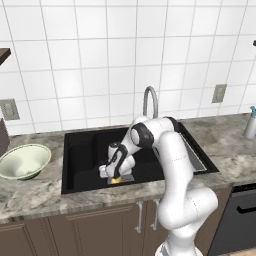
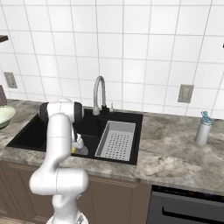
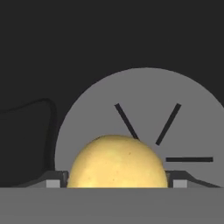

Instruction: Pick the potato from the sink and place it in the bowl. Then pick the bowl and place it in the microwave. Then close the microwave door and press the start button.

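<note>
The potato [image 3: 117,161] lies on the floor of the sink [image 1: 85,150], over the near edge of the round grey drain [image 3: 183,118], and it sits directly between my two finger tips [image 3: 52,183]. My end effector [image 1: 116,177] is lowered into the sink around the potato, which shows in the left base view as a small yellow patch just under my hand. The jaws stand wide, one on each side of the potato; I cannot tell whether the pads already touch it, so I cannot say if it is gripped. Relative to the sink, the curved steel faucet [image 2: 99,94] rises from the rear rim, and the grey perforated drain tray [image 2: 117,140] occupies the right part of the basin. The bowl [image 1: 23,161] stands upright on the desk [image 1: 45,192] to the left of the sink, well apart from the potato. A grey bottle [image 2: 203,128] stands on the desk well to the right of the sink. Two wall sockets [image 2: 185,93] are set in the white tiles behind the sink, one on each side.
</note>
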Robot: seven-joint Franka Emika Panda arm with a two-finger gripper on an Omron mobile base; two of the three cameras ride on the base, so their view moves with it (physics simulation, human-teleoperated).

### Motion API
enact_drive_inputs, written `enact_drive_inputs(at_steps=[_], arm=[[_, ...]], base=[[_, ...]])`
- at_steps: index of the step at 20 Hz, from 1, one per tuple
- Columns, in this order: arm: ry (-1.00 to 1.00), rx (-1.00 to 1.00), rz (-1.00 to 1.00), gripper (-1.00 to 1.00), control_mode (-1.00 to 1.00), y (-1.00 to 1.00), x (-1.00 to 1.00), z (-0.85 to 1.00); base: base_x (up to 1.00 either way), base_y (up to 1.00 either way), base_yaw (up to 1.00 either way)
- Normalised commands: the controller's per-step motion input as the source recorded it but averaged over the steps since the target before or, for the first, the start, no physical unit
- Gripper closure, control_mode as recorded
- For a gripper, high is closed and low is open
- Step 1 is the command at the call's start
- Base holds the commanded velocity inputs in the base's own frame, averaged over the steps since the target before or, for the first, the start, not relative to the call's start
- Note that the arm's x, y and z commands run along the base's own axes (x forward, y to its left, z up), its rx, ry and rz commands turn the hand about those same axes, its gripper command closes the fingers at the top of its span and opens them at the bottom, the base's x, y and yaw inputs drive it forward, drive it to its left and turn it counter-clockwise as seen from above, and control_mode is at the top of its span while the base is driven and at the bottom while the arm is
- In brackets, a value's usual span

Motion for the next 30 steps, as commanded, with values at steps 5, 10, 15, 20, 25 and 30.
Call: enact_drive_inputs(at_steps=[5, 10, 15, 20, 25, 30], arm=[[0.0, 0.12, 0.04, 1.0, -1.0, 0.0, -0.09, 0.67], [-0.01, 0.07, 0.02, 1.0, -1.0, 0.0, -0.19, 0.99], [-0.1, 0.01, 0.02, 1.0, -1.0, 0.24, -0.21, 1.0], [-0.07, 0.0, 0.0, 1.0, -1.0, 0.69, -0.21, 1.0], [-0.04, 0.0, 0.01, 1.0, -1.0, 0.8, -0.3, 1.0], [-0.01, 0.01, 0.0, 1.0, -1.0, 0.52, -0.15, 1.0]], base=[[0.0, 0.0, 0.0], [0.0, 0.0, 0.0], [0.0, 0.0, 0.0], [0.0, 0.0, 0.0], [0.0, 0.0, 0.0], [0.0, 0.0, 0.0]])
